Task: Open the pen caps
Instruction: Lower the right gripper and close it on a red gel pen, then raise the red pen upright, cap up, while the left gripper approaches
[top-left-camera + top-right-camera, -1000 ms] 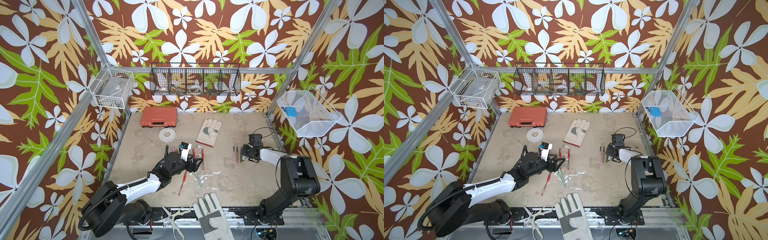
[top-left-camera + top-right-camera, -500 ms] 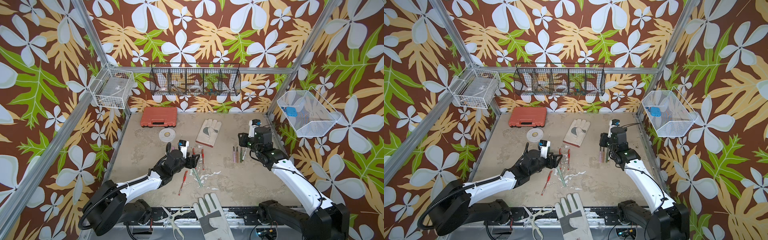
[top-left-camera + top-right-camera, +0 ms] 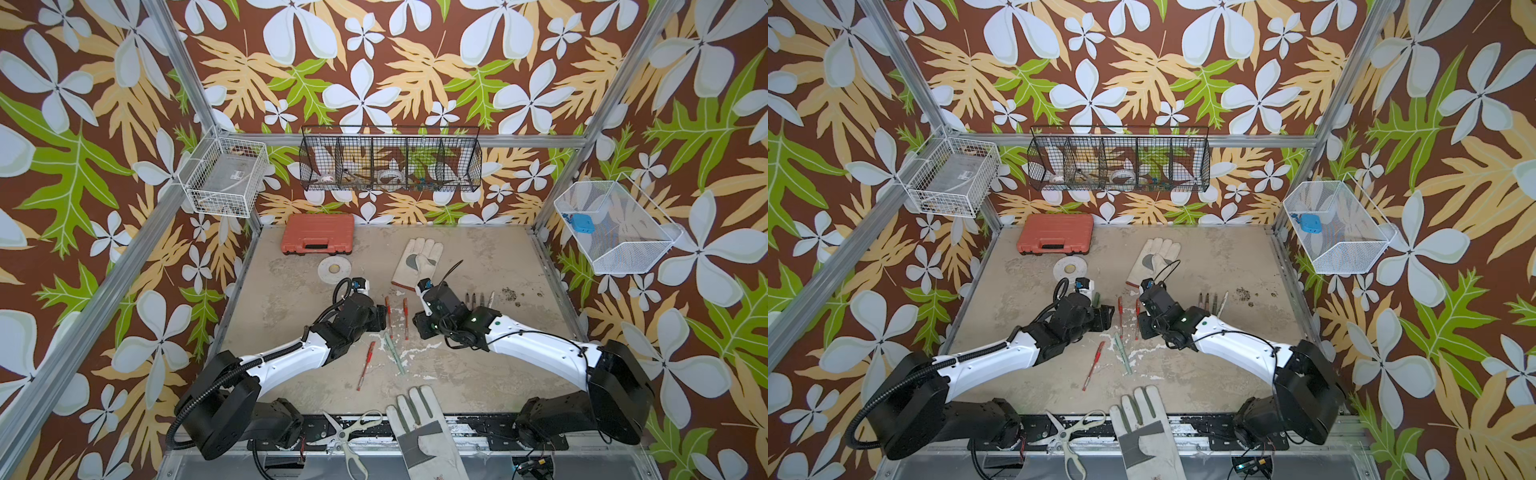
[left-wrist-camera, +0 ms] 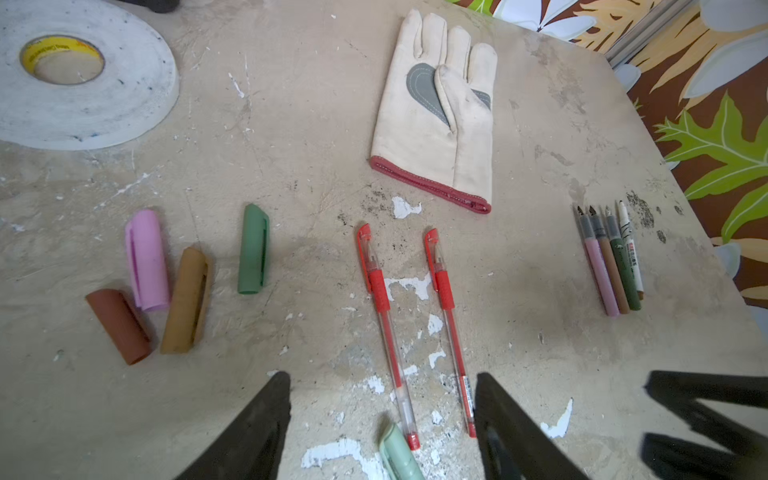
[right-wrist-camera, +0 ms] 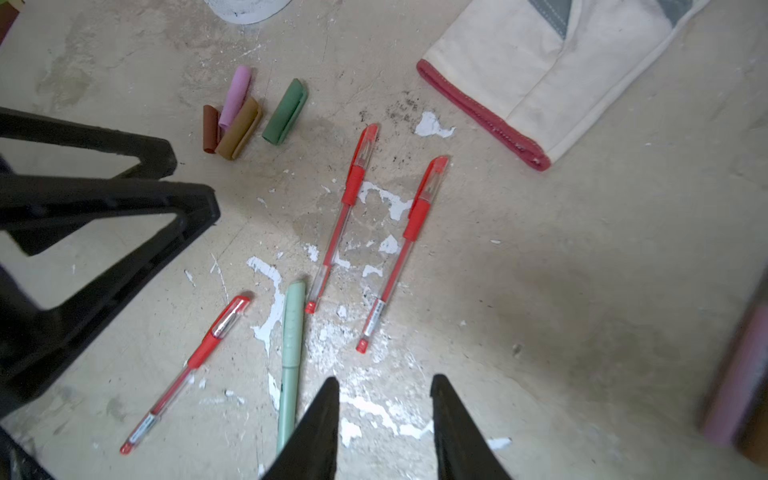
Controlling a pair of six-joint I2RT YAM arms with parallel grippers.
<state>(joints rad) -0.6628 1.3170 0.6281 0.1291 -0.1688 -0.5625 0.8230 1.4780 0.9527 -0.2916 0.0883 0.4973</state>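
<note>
**A:** What had changed over the last second?

**B:** The right gripper (image 5: 386, 380) had swung in from the far right. It had sat there by the four bare-tipped pens (image 4: 611, 262). It ended just in front of the cuff of the cream glove (image 3: 417, 262). The left gripper (image 4: 382, 376) had barely shifted.

**A:** And their jaws?

**B:** Both pairs stood apart with nothing between them. The left hung over the tail ends of two red pens (image 4: 386, 316), still capped, lying in front of that cuff. The right hung next to the mint pen (image 5: 291, 353).

**A:** Where were the pen caps (image 4: 187, 299)?

**B:** Four lay loose to the left of the cuff: pink, gold, brown and green. The bare-tipped pens lay to its right.

**A:** Any writing?

**B:** There was print on the yellow core of the tape roll (image 4: 83, 104), on the white marker (image 4: 629, 249) and on the red pens' stickers. All of it was too small to read.
</note>
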